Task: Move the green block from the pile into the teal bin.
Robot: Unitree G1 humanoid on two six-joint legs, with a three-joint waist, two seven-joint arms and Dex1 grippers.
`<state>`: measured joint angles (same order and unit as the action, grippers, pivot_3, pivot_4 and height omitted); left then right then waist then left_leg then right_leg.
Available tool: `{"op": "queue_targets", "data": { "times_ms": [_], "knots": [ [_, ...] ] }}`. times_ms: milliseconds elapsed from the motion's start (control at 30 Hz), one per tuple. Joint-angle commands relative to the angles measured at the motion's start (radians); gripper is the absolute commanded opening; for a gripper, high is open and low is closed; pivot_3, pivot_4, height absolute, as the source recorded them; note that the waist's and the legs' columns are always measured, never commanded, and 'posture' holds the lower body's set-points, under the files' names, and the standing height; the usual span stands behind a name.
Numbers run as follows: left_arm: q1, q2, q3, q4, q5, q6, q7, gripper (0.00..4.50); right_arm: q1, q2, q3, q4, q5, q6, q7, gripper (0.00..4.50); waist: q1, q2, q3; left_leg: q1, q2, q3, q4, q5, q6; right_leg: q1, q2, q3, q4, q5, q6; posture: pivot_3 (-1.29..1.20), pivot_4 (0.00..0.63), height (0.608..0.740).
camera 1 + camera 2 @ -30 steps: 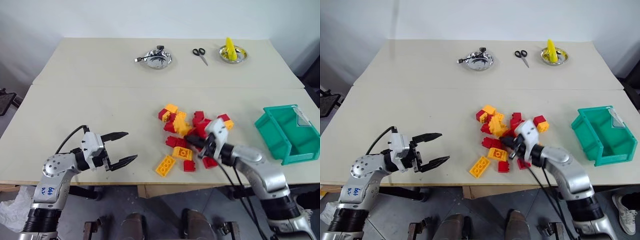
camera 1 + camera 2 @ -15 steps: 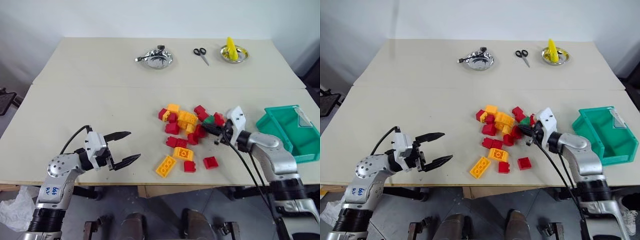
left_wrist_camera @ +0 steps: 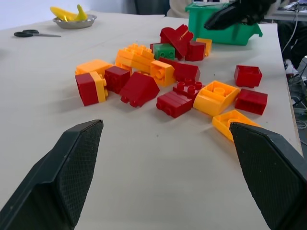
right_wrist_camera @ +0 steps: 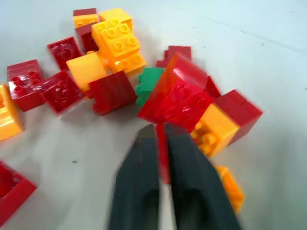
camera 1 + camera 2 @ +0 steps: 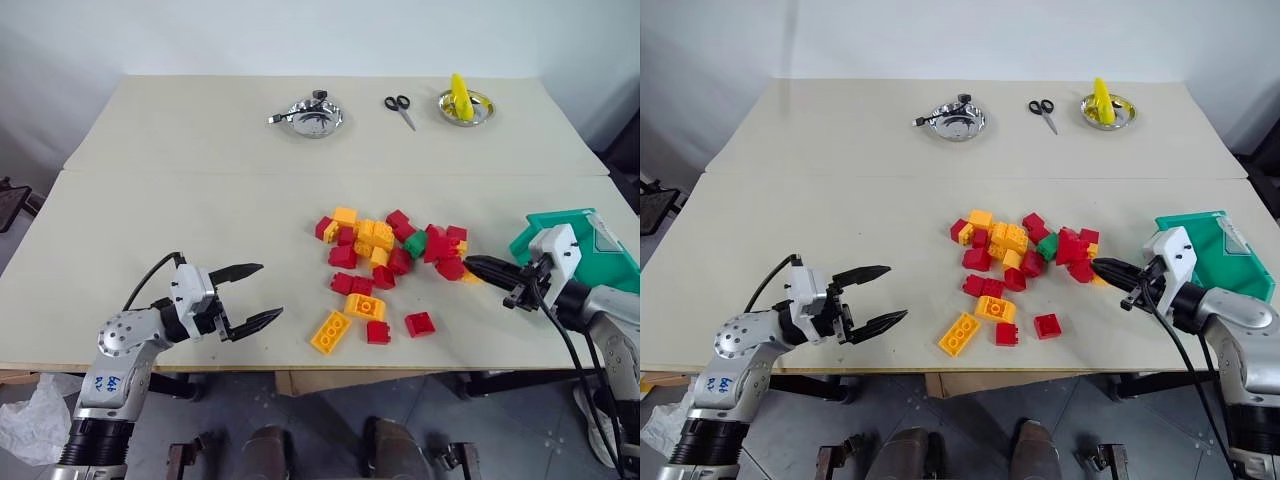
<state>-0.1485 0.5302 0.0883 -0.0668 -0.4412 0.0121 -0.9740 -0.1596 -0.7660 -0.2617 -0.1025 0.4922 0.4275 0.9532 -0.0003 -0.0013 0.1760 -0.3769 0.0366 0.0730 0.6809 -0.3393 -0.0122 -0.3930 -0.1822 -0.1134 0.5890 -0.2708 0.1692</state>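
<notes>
Bins and bowls on table
Teal bin [image 5: 600, 262] at right, contents unseen; far bowl [image 5: 465, 107] holds something yellow. Green block [image 5: 416, 244], small, studded, lies in pile [image 5: 385, 270]. Left claw [image 5: 256, 296] spread, empty; right claw [image 5: 483, 269] nearly clenched, empty.

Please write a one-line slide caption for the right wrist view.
Right gripper points at a red brick that partly hides the green block in the pile.

A robotics lab or test room is suggested: two plain pale tables [image 5: 200, 180] are pushed together against a bare white wall [image 5: 300, 35], and unrelated props are laid out, namely toy bricks [image 5: 385, 250], scissors [image 5: 400, 108] and small metal dishes [image 5: 312, 117].
</notes>
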Motion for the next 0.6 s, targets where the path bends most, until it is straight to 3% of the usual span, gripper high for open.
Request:
{"op": "queue_targets", "data": {
  "times_ms": [33, 133, 300, 400, 600],
  "knots": [
    [-0.021, 0.001, 0.000, 0.002, 0.005, -0.013, -0.003, 4.50, -0.034, -0.023, 0.028, -0.126, 0.040, 0.068, -0.007, 1.92, -0.002, 0.000, 0.000, 0.000, 0.000, 0.000, 0.000, 0.000, 0.000, 0.000, 0.000, 0.000, 0.000, 0.000, 0.000, 0.00, 0.150, 0.740],
    [-0.034, -0.001, 0.000, 0.015, 0.009, -0.016, -0.005, 4.50, -0.111, 0.005, 0.069, -0.165, 0.081, 0.167, -0.046, 2.99, -0.003, 0.000, 0.000, 0.000, 0.000, 0.000, 0.000, 0.000, 0.000, 0.000, 0.000, 0.000, 0.000, 0.000, 0.000, 0.00, 0.150, 0.740],
    [-0.051, -0.014, -0.016, 0.023, 0.017, -0.019, -0.004, 4.50, -0.249, 0.121, 0.161, -0.042, -0.016, 0.162, -0.178, 4.49, -0.001, 0.000, 0.000, 0.000, 0.000, 0.000, 0.000, 0.000, 0.000, 0.000, 0.000, 0.000, 0.000, 0.000, 0.000, 0.00, 0.150, 0.740],
    [-0.054, -0.017, -0.019, 0.023, 0.017, -0.020, -0.002, 4.50, -0.276, 0.164, 0.171, 0.060, -0.044, 0.147, -0.212, 4.13, 0.009, 0.000, 0.000, -0.001, -0.001, 0.000, 0.000, 0.000, 0.000, 0.000, 0.000, 0.000, 0.000, 0.000, 0.000, 0.00, 0.150, 0.740],
    [-0.053, -0.020, -0.020, 0.023, 0.018, -0.018, 0.002, 4.50, -0.317, 0.195, 0.152, 0.188, -0.119, 0.119, -0.306, 2.13, 0.004, 0.000, 0.000, -0.001, -0.001, 0.000, 0.000, 0.000, 0.000, -0.001, 0.000, -0.001, 0.000, 0.000, 0.000, 0.00, 0.150, 0.740]
  ]
}}
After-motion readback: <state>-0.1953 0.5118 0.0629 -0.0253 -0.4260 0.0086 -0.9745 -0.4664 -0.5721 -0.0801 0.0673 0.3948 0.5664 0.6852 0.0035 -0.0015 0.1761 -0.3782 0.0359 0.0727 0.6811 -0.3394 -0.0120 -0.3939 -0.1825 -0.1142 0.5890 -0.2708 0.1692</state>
